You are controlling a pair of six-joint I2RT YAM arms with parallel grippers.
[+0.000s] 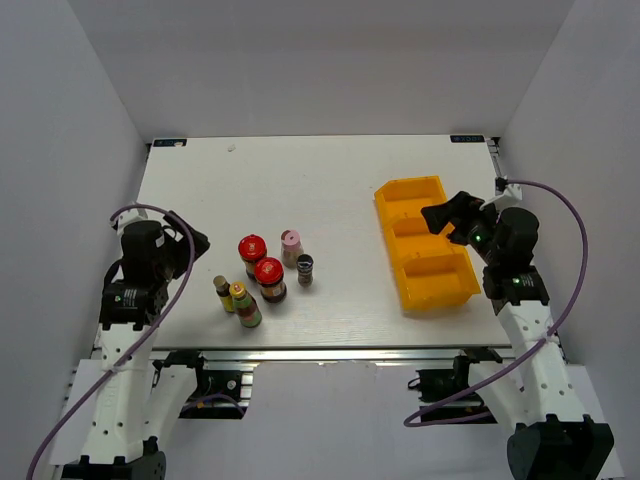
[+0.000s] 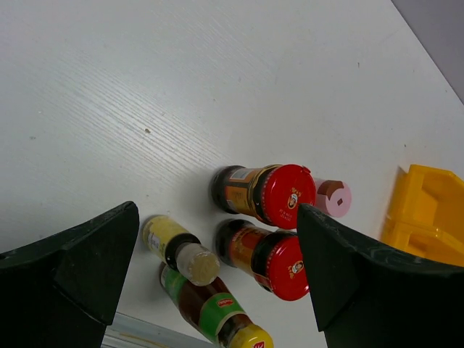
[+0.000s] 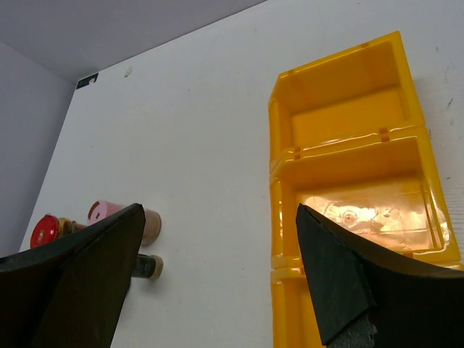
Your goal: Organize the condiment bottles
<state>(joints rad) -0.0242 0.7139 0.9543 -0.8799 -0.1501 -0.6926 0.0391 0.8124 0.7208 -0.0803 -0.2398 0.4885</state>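
The condiment bottles stand grouped at the table's front left. Two red-lidded dark jars [image 1: 252,248] [image 1: 268,272] are side by side, with a pink-capped bottle [image 1: 291,243] and a dark grey-topped shaker [image 1: 305,268] to their right. A slim yellow bottle [image 1: 222,290] and a yellow-capped sauce bottle [image 1: 243,303] stand at the front. My left gripper [image 1: 196,241] hangs open to the left of the group, holding nothing; its wrist view looks down on the jars [image 2: 288,196] [image 2: 284,266]. My right gripper [image 1: 444,215] is open above the tray, empty.
A yellow three-compartment tray [image 1: 408,187] lies at the right of the table with nothing in it, also seen in the right wrist view [image 3: 341,72]. White walls enclose the table on three sides. The front table edge runs just below the sauce bottle [image 2: 214,308].
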